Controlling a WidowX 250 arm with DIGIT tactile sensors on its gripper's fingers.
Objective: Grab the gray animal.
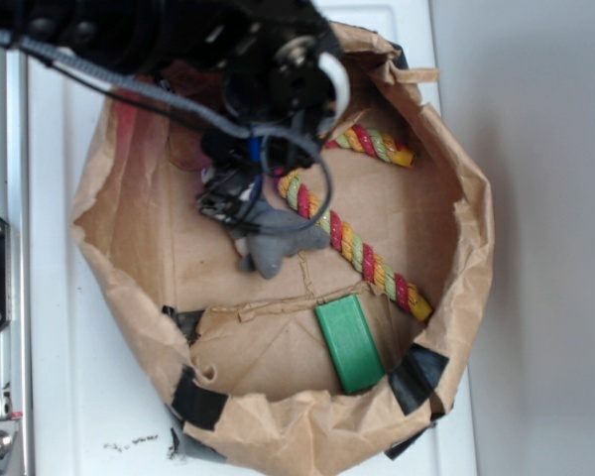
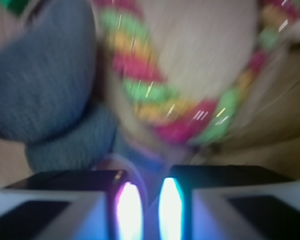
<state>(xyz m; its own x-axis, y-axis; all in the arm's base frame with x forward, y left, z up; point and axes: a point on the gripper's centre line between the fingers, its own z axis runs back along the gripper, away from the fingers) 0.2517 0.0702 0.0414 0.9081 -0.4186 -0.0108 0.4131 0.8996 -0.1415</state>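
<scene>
Gripper (image 1: 233,203) at gray animal (image 1: 273,248), seemingly touching; striped rope (image 1: 362,258) alongside.

A robot test bench — metal rail (image 1: 2,297), white tabletop (image 1: 69,397), taped paper bin (image 1: 456,213)

Bag wall (image 1: 129,278) encloses the floor. Rope cane (image 1: 362,260) blocks the gray animal (image 1: 273,248) at 3 o'clock; 6 o'clock lies open toward the green block (image 1: 349,344).
</scene>
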